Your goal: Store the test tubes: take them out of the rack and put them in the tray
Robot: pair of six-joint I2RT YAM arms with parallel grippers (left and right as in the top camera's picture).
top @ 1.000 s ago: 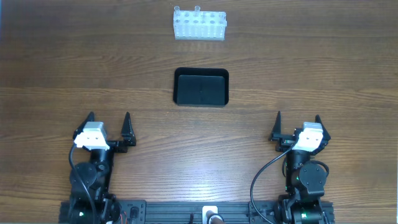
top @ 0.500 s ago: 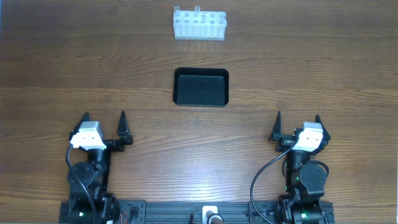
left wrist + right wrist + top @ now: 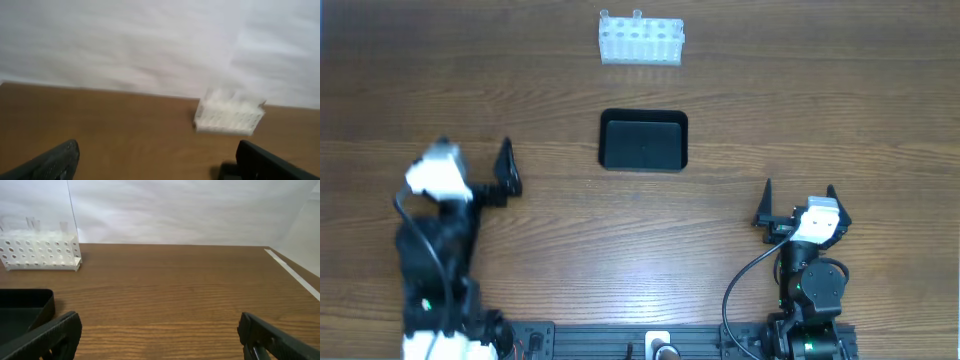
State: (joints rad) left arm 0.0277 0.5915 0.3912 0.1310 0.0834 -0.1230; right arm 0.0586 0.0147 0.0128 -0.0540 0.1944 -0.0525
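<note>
A white test-tube rack (image 3: 640,41) stands at the far middle of the table, with two clear tubes (image 3: 638,16) sticking up from its back row. The empty black tray (image 3: 643,140) lies just in front of it. My left gripper (image 3: 473,163) is open and raised over the left side of the table, well short of the tray. From its wrist the rack (image 3: 229,117) appears blurred ahead, between the open fingers (image 3: 55,160). My right gripper (image 3: 799,201) is open near its base; its wrist view shows the rack (image 3: 40,254) and the tray (image 3: 25,307) off to one side.
Bare wooden table (image 3: 820,110) surrounds the rack and tray. A pale wall (image 3: 175,210) rises behind the table's far edge. A strip of white tape (image 3: 292,275) runs along the table near the right side.
My left arm has risen and swung toward the left and farther up the table, gripper still open. The right arm, rack and tray have not moved.
</note>
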